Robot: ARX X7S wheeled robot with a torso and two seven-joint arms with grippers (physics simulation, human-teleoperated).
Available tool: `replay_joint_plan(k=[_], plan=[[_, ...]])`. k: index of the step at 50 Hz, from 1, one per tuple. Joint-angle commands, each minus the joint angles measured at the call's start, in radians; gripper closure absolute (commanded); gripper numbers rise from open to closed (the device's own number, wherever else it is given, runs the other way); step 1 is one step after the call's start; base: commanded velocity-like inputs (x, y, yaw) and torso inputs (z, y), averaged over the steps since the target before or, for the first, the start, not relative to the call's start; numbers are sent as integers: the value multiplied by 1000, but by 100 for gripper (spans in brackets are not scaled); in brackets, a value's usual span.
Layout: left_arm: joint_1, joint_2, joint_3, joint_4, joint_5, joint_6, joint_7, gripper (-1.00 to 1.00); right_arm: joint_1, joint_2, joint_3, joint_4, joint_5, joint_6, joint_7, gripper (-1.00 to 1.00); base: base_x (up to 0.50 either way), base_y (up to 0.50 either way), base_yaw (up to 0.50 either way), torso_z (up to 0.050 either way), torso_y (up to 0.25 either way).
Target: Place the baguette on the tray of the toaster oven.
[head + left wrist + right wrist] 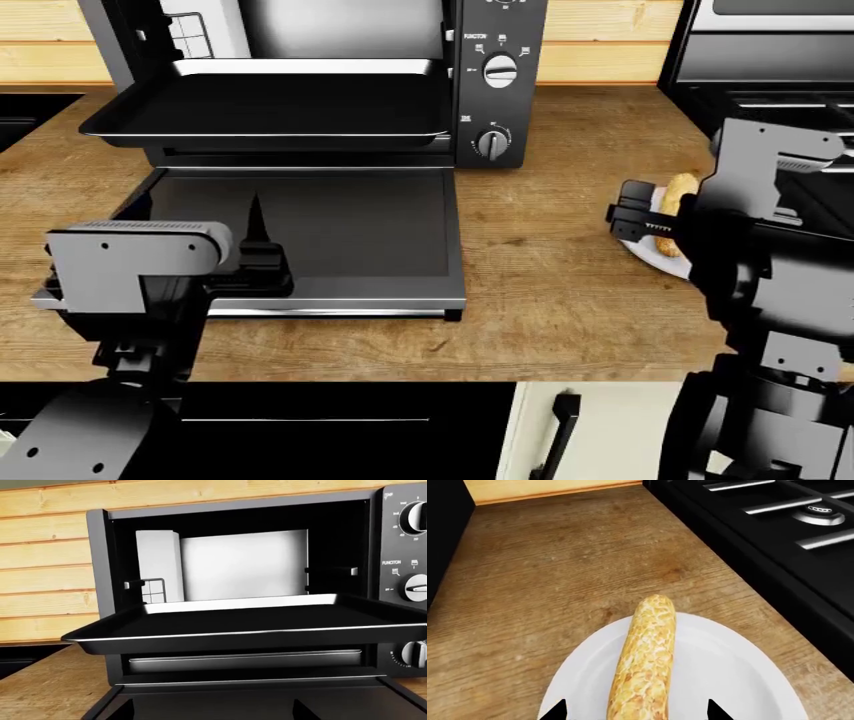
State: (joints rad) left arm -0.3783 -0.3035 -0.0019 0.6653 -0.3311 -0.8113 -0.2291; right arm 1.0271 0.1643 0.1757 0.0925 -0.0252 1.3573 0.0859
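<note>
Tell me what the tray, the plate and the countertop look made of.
Tray: seemingly dark metal, semi-gloss, with a bright glint along its rim. Plate: smooth white, maybe ceramic; can't be sure. Countertop: wood, with visible grain and knots, matte.

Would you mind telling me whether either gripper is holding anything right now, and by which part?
Nothing is held. The right gripper is open, its fingers either side of the baguette lying on the white plate. The left gripper is empty over the oven door.

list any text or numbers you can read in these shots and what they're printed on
"FUNCTION": on the toaster oven control panel, above the middle knob.
Small markings ring the top knob: too small to read.
Tiny icons beside "FUNCTION": unreadable.
Head view panel labels: blurred.
Nothing on the baguette, plate or tray.
</note>
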Motion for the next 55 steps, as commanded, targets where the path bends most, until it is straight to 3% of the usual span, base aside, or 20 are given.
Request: replay_joint_plan(k=[1, 21, 41, 42, 55], plan=[[3, -3, 5, -3, -2, 6, -3, -100, -5, 7, -10, 23, 2, -15, 3, -100, 0, 0, 0, 0, 0], [7, -8, 9, -8, -8, 13, -10, -100, -6, 22, -90, 51, 0, -15, -6, -100, 0, 0, 0, 0, 0], [8, -13, 12, -13, -14, 19, -15, -100, -18, 24, -73, 55, 9, -26, 2, -100, 0, 0, 0, 0, 0], [9, -13, 13, -14, -13, 21, -15, -100, -18, 24, -73, 54, 9, -26, 2, 100, 0, 0, 0, 0, 0], [10, -15, 15, -14, -20, 21, -19, -100, -13, 21, -78, 48, 11, -26, 10, 100, 0, 0, 0, 0, 0]])
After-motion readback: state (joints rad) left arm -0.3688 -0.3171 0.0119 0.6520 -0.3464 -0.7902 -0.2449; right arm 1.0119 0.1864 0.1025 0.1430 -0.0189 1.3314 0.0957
